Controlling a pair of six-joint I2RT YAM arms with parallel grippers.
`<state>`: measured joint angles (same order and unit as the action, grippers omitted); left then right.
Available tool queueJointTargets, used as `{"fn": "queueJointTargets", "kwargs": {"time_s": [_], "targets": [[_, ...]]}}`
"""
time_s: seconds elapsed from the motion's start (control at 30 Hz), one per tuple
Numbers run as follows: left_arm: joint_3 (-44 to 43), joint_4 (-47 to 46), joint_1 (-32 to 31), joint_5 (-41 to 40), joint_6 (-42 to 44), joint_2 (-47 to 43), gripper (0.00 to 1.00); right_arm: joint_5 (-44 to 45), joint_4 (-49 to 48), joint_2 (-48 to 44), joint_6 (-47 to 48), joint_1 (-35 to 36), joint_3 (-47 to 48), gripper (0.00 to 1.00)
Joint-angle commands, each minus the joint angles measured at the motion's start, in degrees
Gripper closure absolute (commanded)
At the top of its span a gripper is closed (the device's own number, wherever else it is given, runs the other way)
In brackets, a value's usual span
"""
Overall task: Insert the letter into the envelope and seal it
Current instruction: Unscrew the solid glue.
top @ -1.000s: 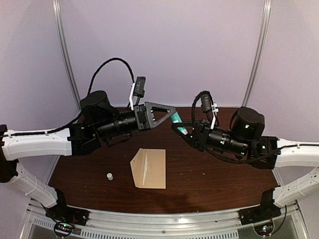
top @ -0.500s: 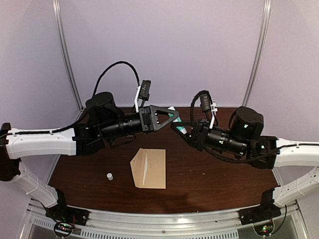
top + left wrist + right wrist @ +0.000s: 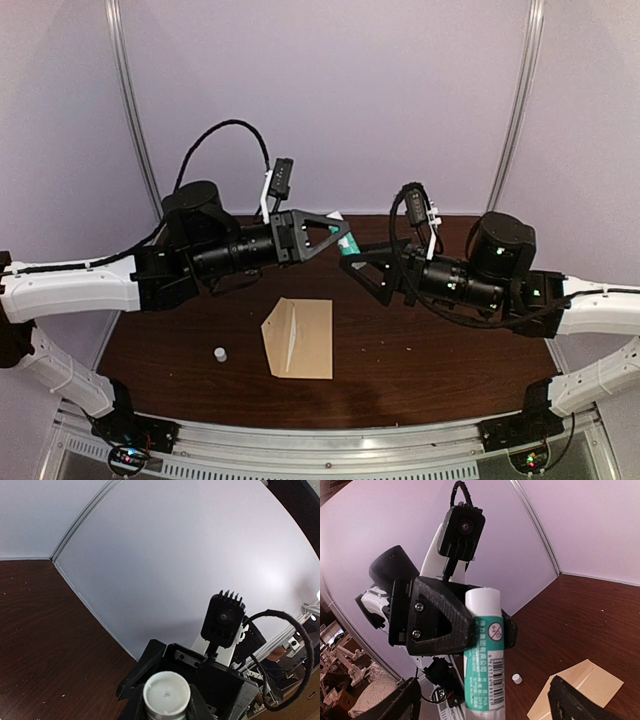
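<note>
The tan envelope [image 3: 300,338] lies flat on the dark table, also showing low in the right wrist view [image 3: 587,680]. The letter is not visible as a separate sheet. Above the table's far middle, my left gripper [image 3: 338,238] is shut on a white glue stick with a green label [image 3: 346,241]. In the right wrist view the left fingers [image 3: 440,622] clamp the glue stick [image 3: 484,645] near its top; its round white end [image 3: 166,695] fills the left gripper [image 3: 166,707]. My right gripper [image 3: 363,272] stands open around the stick's lower end, its jaws wide apart [image 3: 487,702].
A small white cap [image 3: 219,353] stands on the table left of the envelope, also seen in the right wrist view [image 3: 517,678]. The right arm's wrist camera [image 3: 223,620] faces the left one at close range. White walls close the table's back.
The right gripper, shut on the glue stick before, has opened wide. The left gripper has closed on the stick and now holds it alone.
</note>
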<state>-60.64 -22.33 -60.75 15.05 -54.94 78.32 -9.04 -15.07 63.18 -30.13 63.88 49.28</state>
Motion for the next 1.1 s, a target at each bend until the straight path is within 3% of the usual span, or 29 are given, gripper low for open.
{"fn": "queueJointTargets", "kwargs": {"time_s": [0.0, 0.13, 0.3, 0.63, 0.93, 1.07], "targets": [[-1.4, 1.6, 0.0, -1.7, 3.3, -3.5, 1.00, -9.2, 5.2, -2.5, -0.3, -1.3, 2.1, 0.06], [-0.8, -0.5, 0.0, 2.8, 4.9, -4.0, 1.00, -22.0, 0.8, -2.3, -4.9, -4.0, 0.4, 0.09], [-1.1, -5.3, 0.0, 11.1, 4.8, -2.9, 1.00, -28.8, -7.2, -1.7, -9.5, -4.4, -1.0, 0.20], [-1.2, -7.5, -0.1, 14.6, 4.4, -2.5, 1.00, -31.1, -11.8, 0.2, -10.9, -4.4, -0.4, 0.56], [-0.6, -9.1, 0.0, 14.6, 3.7, -2.6, 1.00, -32.8, -13.3, 1.9, -12.0, -4.4, -0.4, 0.57], [-0.5, -9.2, -0.1, 14.5, 3.6, -2.3, 1.00, -32.6, -13.4, 1.4, -12.1, -4.4, -0.8, 0.68]]}}
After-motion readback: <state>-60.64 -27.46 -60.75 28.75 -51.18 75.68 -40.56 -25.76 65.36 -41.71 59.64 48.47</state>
